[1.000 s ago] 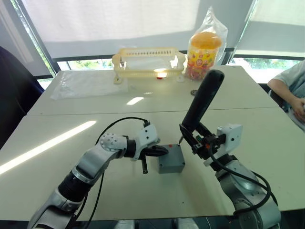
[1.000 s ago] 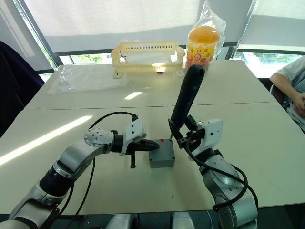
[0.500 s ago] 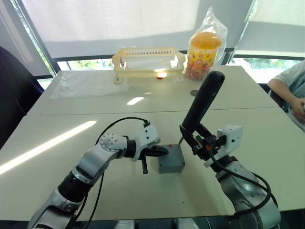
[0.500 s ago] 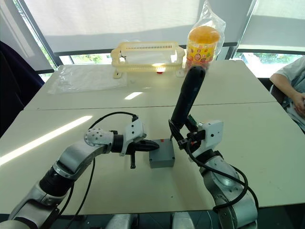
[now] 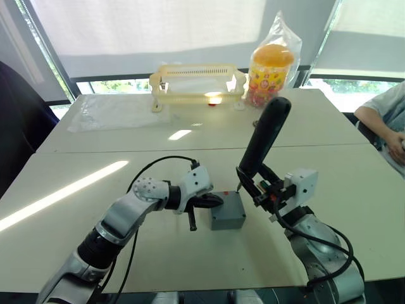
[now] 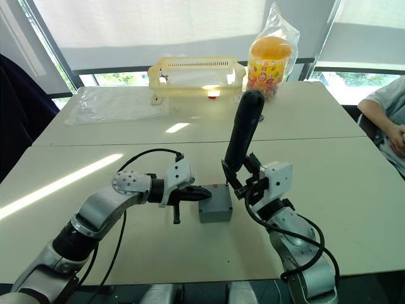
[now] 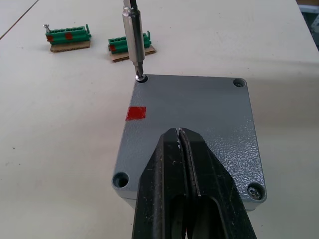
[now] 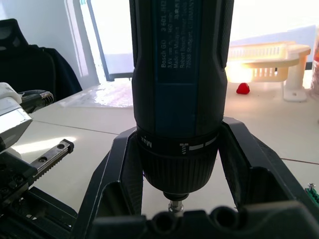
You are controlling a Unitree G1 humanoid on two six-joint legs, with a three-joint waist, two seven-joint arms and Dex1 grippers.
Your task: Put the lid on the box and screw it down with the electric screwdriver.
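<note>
The grey box (image 5: 228,215) stands on the table with the lid (image 7: 199,109) lying on top of it; a red mark (image 7: 135,113) shows on the lid. My left gripper (image 7: 180,133) is shut, its tips resting on the lid's middle from the left side. My right gripper (image 5: 256,185) is shut on the electric screwdriver (image 5: 262,142), which rises tilted above the box. Its metal bit (image 7: 132,35) stands in one corner hole of the lid. A screw head (image 7: 254,189) sits in another corner.
Two green connector pieces (image 7: 67,37) lie just beyond the box. At the table's far side stand a yellow basket (image 5: 196,79), a snack jar in a clear bag (image 5: 272,63) and a flat plastic bag (image 5: 117,111). A person (image 5: 386,120) sits at the right edge.
The screwdriver's top has sunk a little and shifted slightly left with my right arm. The left gripper and the box have stayed in place.
</note>
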